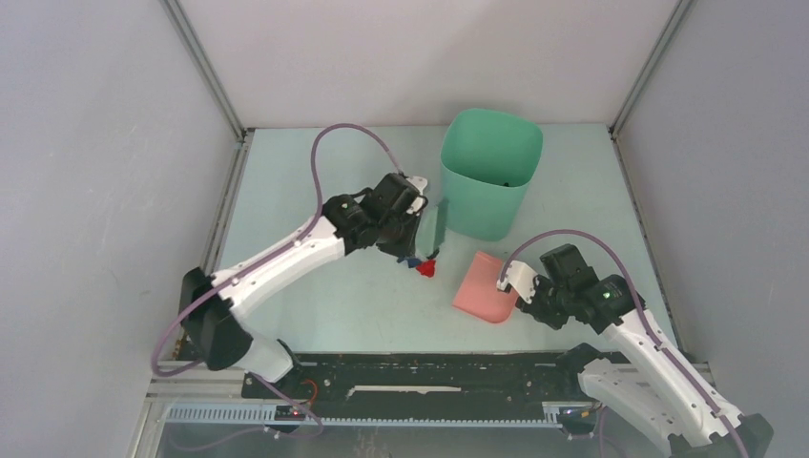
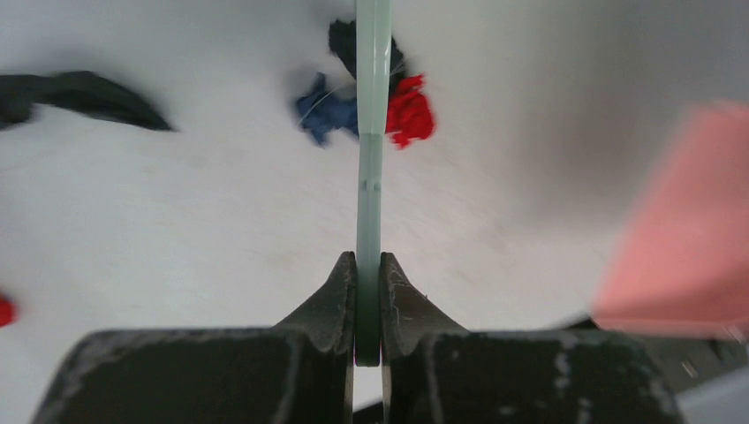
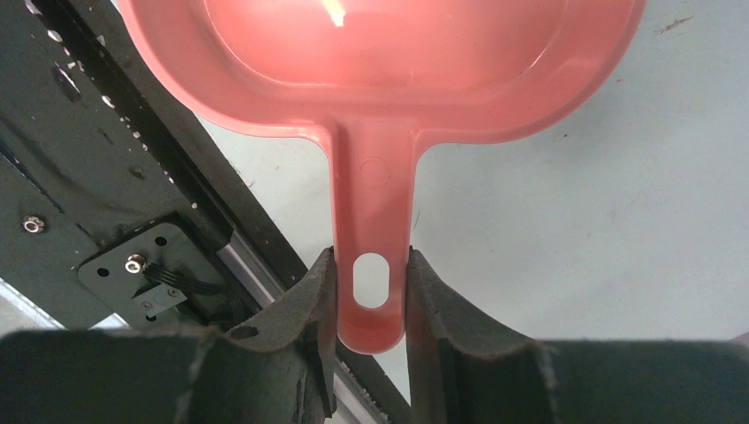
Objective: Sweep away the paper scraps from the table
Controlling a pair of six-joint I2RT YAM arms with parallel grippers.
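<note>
My left gripper (image 1: pixel 412 229) is shut on the thin handle of the green hand brush (image 1: pixel 439 227), which I hold just left of the bin. In the left wrist view the fingers (image 2: pixel 340 291) clamp the brush (image 2: pixel 372 168) edge-on. At the brush's far end lie a red scrap (image 2: pixel 410 110), a dark blue scrap (image 2: pixel 327 110) and a black scrap (image 2: pixel 346 42). The red scrap (image 1: pixel 426 268) also shows from above. My right gripper (image 3: pixel 371 283) is shut on the handle of the pink dustpan (image 3: pixel 380 53), which rests right of the scraps (image 1: pixel 482 286).
The tall mint-green bin (image 1: pixel 489 172) stands at the back, right beside the brush. Another bit of red (image 2: pixel 4 311) shows at the left edge of the left wrist view, with a dark shape (image 2: pixel 79 93) I cannot identify. The black base rail (image 1: pixel 429 372) runs along the near edge.
</note>
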